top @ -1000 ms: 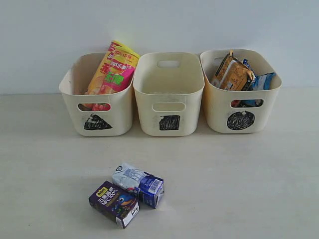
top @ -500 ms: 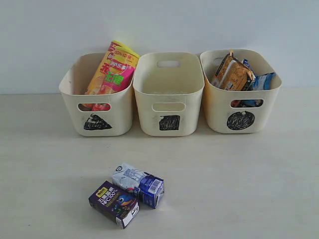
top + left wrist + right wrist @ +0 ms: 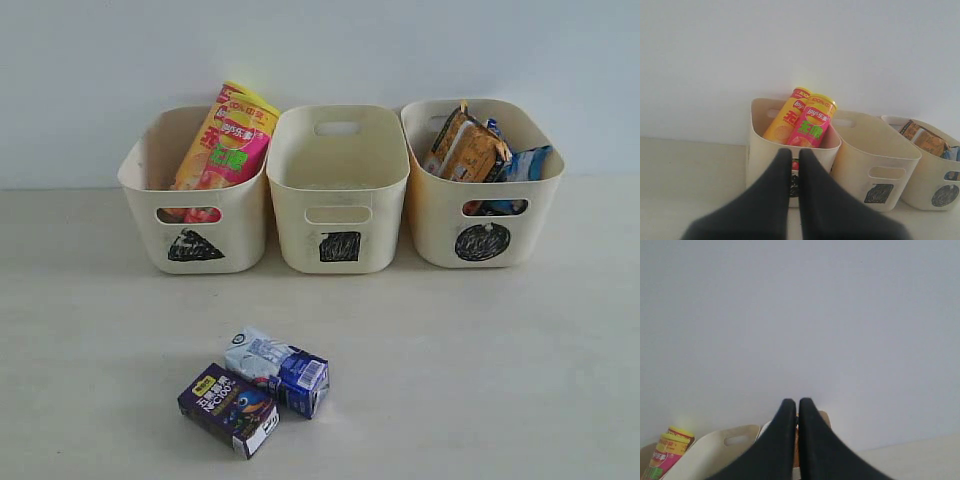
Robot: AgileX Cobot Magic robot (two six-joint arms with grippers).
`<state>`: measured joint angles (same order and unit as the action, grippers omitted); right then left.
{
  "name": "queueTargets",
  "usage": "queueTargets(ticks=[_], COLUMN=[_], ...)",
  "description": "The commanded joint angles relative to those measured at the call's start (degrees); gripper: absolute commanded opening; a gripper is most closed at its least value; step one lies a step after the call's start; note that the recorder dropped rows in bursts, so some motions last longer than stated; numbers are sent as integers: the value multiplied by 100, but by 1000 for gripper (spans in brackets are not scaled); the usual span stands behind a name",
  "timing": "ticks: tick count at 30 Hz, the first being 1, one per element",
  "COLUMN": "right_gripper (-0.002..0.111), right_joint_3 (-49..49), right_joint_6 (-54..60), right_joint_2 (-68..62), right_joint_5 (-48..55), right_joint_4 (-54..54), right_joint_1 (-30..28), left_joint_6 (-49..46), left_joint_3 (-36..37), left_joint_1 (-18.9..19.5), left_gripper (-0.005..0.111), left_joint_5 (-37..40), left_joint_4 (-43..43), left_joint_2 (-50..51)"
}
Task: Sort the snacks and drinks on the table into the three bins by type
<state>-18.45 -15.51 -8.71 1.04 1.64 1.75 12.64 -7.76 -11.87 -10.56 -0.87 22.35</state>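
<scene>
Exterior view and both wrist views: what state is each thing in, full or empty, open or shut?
triangle bin, holds two chip cans leaning
square bin, looks empty
circle bin, stuffed with packets
purple carton, lying flat on the table
white-and-blue carton, lying flat beside it
left tool, shut, holding nothing
right tool, shut, holding nothing

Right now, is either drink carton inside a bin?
No, the dark purple carton and the white-and-blue carton both lie on the table, in front of the bins.
</scene>
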Motion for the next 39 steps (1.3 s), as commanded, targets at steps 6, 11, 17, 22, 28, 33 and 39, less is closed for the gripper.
queueTargets(ticks=[6,11,17,22,28,33,39], right_gripper=[0,0,0,0,0,0,0], right_joint_3=[-1220,-1897,-2892,-3706,-3955,-3955,-3955], right_joint_6=[323,1725,3388,3569,4300,4465,4423], right_joint_2=[-684,-1830,-3409,-4548,-5258,-5323,-5323], right_joint_5=[1158,1851,3063,4504,5079,5106,5069], right_joint_4=[18,-916,-2478,-2717,-3693,-3676,-3164], right_joint_1=[12,12,12,12,12,371,1276], left_joint_6=[-18,-18,-18,-18,-18,-18,-18], left_joint_3=[24,24,24,24,24,24,148], left_joint_1=[1,1,1,1,122,720,1303], left_gripper=[5,5,5,5,5,5,5], left_joint_5=[2,2,2,2,29,29,-19], left_joint_4=[44,44,44,44,217,361,318], left_joint_2=[-21,-21,-21,-21,-233,-515,-1004])
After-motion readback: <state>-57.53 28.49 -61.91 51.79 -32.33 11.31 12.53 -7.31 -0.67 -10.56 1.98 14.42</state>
